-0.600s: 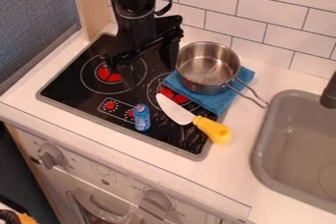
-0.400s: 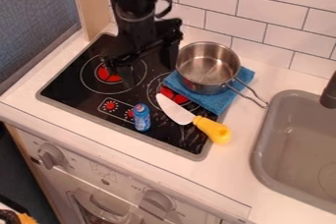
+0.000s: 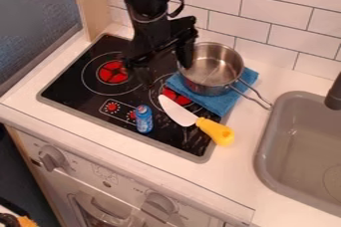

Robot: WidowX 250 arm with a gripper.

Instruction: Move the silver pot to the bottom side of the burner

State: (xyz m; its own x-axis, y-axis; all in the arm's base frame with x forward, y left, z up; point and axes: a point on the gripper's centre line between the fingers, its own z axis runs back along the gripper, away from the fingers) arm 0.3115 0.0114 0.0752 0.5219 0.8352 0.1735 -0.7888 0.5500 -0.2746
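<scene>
So the silver pot [image 3: 212, 71] is on the blue cloth [image 3: 218, 104], hand [image 3: 166, 73] just beside it, fingers spread wide apart.

Bright, soft light over white worktop [image 3: 233, 171] and wall tiles [image 3: 266, 7]. Pale highlights inside silver pot [image 3: 212, 66]; faint reflections streak glossy black stovetop [image 3: 70, 84] beside knife [image 3: 214, 131]. Black arm [image 3: 150, 2] mostly dark, surface detail largely lost. Deep shade at lower left, beside oven front [image 3: 96, 171].
</scene>
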